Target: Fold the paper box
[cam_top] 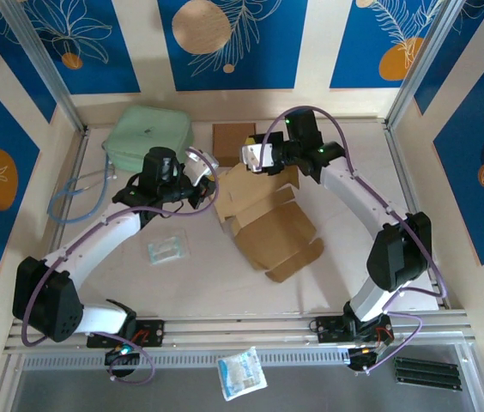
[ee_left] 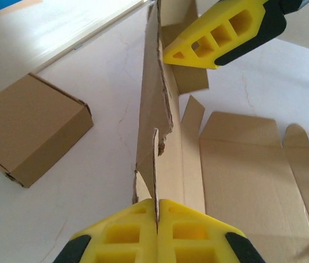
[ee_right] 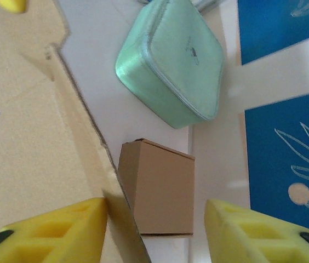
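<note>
The paper box (cam_top: pixel 272 227) is a brown cardboard blank mid-table, its far part held up off the table, with a large panel (ee_left: pixel 153 118) raised between my grippers. My left gripper (cam_top: pixel 206 184) (ee_left: pixel 157 204) is shut on the lower end of that upright panel. My right gripper (cam_top: pixel 252 160) (ee_right: pixel 155 213) is at the panel's far end, jaws open. The panel's edge (ee_right: pixel 124 219) runs between its fingers, against the left finger (ee_right: pixel 61 230); the right finger (ee_right: pixel 253 233) stands well clear. One yellow finger of the right gripper (ee_left: pixel 220 35) shows beside the panel's top.
A small folded brown box (cam_top: pixel 233 137) (ee_right: pixel 160 189) (ee_left: pixel 31 129) sits just beyond the blank. A mint-green pouch (cam_top: pixel 149 136) (ee_right: pixel 173 60) lies at the back left, a blue cable (cam_top: pixel 75 196) at the left wall. A small packet (cam_top: pixel 166 249) lies under the left arm.
</note>
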